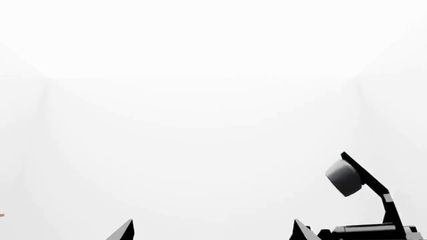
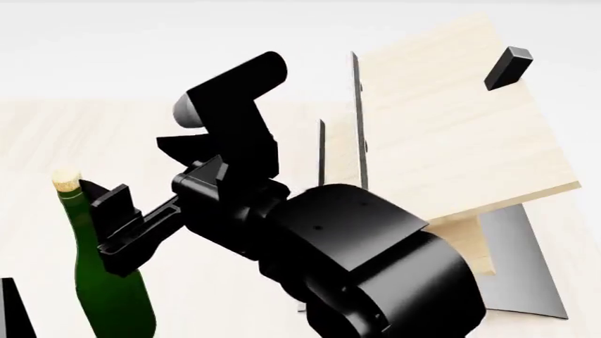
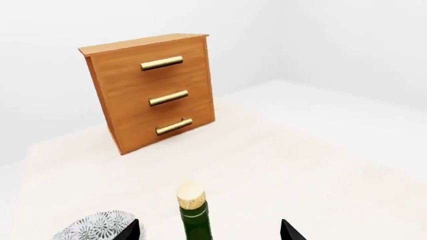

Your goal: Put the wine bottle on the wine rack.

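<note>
Wine bottle [image 2: 108, 282], only one, stands upright on the desk [image 2: 56, 141], ahead of the wide-open fingers of my right hand [image 3: 208, 231]. One wine rack [image 2: 451, 134] stands beside. My left hand [image 1: 212, 231] is open, empty.

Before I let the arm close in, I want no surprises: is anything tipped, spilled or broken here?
Nothing stands out. The wine bottle stands upright with its cork in, ahead of the right gripper's open jaws. The wine rack and the cabinet look intact.
</note>
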